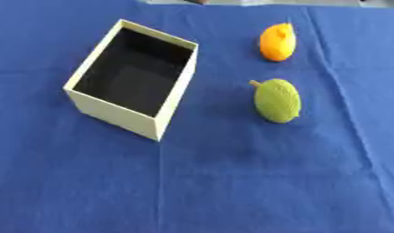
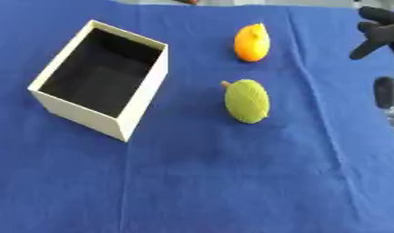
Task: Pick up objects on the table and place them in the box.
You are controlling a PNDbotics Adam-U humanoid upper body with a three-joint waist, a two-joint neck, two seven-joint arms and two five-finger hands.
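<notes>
On the blue cloth: I see three things laid out, all resting on the tablecloth (image 1: 231, 182), which shows fold creases.
Box: cream cardboard box (image 1: 112, 111), open top, dark inside, nothing visible in it; it sits at the left, turned askew to the table edge.
Orange fruit: orange fruit (image 1: 277, 42), far right of the box, well apart from it, a small stem tip at its upper end.
Green fruit: bumpy green fruit with a short brown stalk (image 1: 278, 100), jackfruit-like, lying just nearer to me than the orange one, apart from it and from the box.
Right hand: black right hand (image 2: 379, 32) shows only in the right eye view, at the upper right edge, above the cloth, fingers relaxed and spread, holding nothing, well apart from both fruits. Below the fingers the dark rounded tip of the thumb (image 2: 386, 93) shows at the edge.
Left hand: I cannot find it in either view.
Writing: I can read no label or brand on the box or fruits.
</notes>
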